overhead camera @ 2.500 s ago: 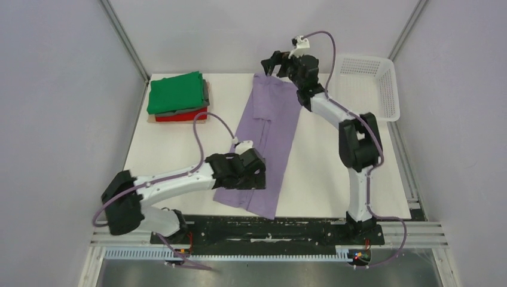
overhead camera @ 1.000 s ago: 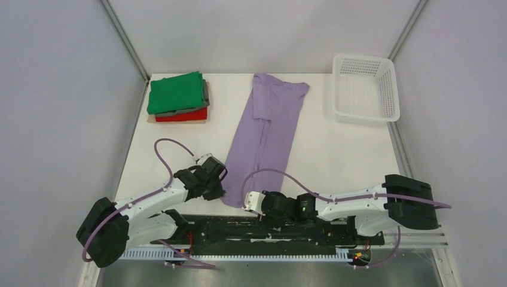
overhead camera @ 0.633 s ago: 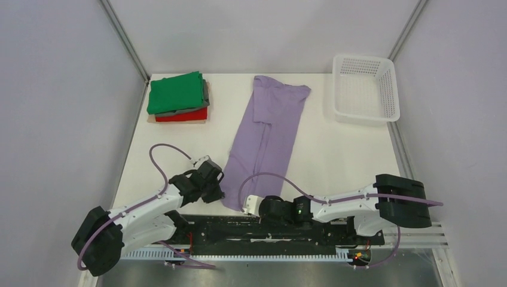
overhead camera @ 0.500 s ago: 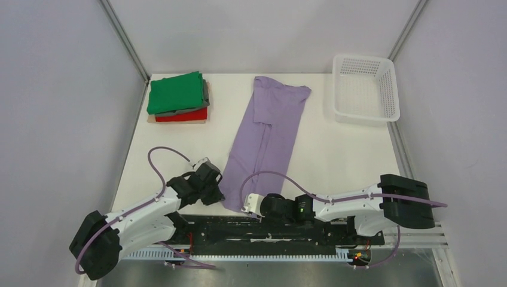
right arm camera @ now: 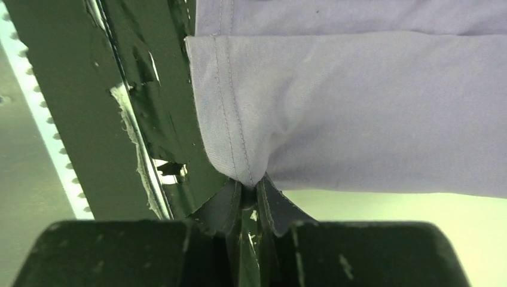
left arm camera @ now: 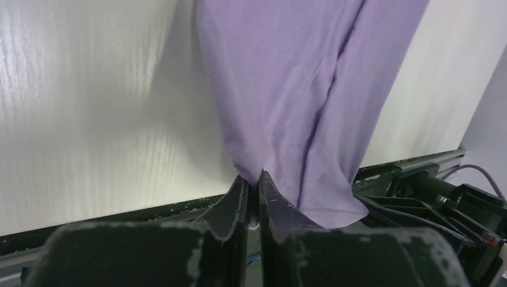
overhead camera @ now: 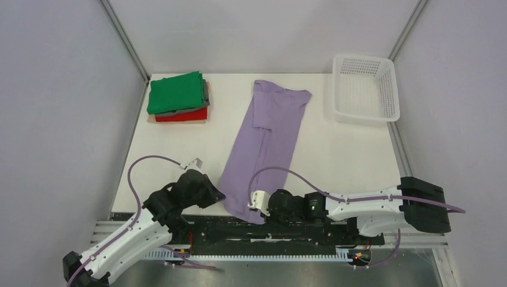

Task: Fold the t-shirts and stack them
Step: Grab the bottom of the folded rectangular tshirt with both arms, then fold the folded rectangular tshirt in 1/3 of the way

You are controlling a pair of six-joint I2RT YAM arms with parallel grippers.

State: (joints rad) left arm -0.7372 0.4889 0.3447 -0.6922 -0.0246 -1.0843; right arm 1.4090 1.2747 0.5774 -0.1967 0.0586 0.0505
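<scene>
The lavender t-shirt (overhead camera: 267,140), folded into a long strip, lies down the middle of the table, its hem hanging over the near edge. My left gripper (overhead camera: 219,198) is shut on the hem's left corner, and the left wrist view shows the cloth (left arm camera: 299,89) pinched between the tips (left arm camera: 252,177). My right gripper (overhead camera: 258,207) is shut on the hem's right corner; in the right wrist view the stitched edge (right arm camera: 359,107) bunches into the tips (right arm camera: 248,183). Green (overhead camera: 176,92), grey (overhead camera: 205,95) and red (overhead camera: 182,115) folded t-shirts sit stacked at the far left.
A white mesh basket (overhead camera: 365,89) stands at the far right corner. The black base rail (overhead camera: 311,230) runs just below the table's near edge (overhead camera: 335,212), under both grippers. Grey walls close in the left and right sides.
The right gripper closed on the hem. Both grippers drew back toward the near edge, pulling the shirt's lower end over it. The left arm swung down and left.
</scene>
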